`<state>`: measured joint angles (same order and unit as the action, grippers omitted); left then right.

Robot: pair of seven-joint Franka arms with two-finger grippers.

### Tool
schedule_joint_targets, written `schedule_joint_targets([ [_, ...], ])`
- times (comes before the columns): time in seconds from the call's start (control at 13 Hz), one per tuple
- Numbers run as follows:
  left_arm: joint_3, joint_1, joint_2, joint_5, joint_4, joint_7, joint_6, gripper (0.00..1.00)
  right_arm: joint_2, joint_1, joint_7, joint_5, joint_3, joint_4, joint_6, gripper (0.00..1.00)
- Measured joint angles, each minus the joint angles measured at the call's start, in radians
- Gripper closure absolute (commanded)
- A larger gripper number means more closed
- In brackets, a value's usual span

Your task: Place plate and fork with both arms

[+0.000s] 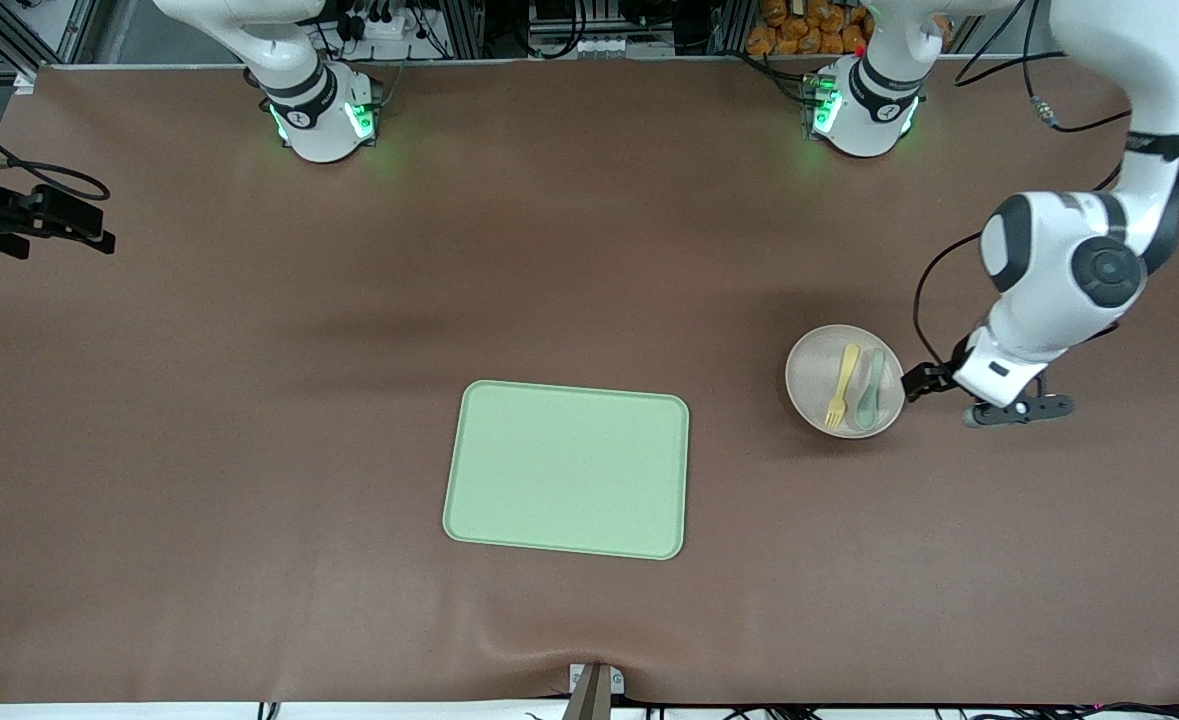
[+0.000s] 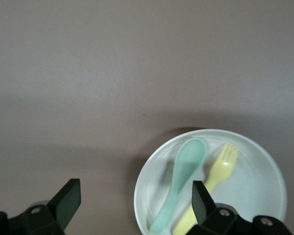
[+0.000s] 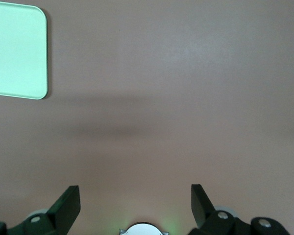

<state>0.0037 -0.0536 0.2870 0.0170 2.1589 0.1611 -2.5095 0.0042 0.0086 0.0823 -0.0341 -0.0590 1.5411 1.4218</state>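
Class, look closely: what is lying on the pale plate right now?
On the plate lie the yellow fork and a grey-green spoon, side by side. The plate surface under them is hidden.

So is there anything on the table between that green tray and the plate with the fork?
No. In the front view, only bare brown table cover lies between the green tray and the plate, which holds the fork and a spoon.

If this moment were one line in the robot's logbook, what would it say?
left gripper: open, over plate rim | fork, spoon: lying on plate | tray: bare | right gripper: open, waiting above table
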Motion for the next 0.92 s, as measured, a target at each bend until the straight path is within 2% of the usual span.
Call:
schedule_joint_targets([
  [0.23, -0.001, 0.0, 0.084, 0.0, 0.009, 0.0, -0.073, 0.19, 0.002, 0.0, 0.0, 0.0, 0.0, 0.0, 0.0, 0.0],
  [0.46, -0.001, 0.0, 0.093, 0.0, 0.014, 0.0, -0.073, 0.39, 0.002, 0.0, 0.0, 0.0, 0.0, 0.0, -0.001, 0.0],
  [0.69, -0.001, 0.012, 0.101, 0.0, 0.029, 0.0, -0.073, 0.44, 0.002, 0.0, 0.0, 0.0, 0.0, 0.0, -0.001, 0.0],
  [0.77, -0.001, 0.019, 0.103, 0.0, 0.034, 0.0, -0.073, 0.52, 0.002, 0.0, 0.0, 0.0, 0.0, 0.0, -0.001, 0.0],
  [0.92, -0.001, 0.026, 0.109, 0.0, 0.044, 0.0, -0.073, 0.79, 0.002, 0.0, 0.0, 0.0, 0.0, 0.0, -0.001, 0.0],
])
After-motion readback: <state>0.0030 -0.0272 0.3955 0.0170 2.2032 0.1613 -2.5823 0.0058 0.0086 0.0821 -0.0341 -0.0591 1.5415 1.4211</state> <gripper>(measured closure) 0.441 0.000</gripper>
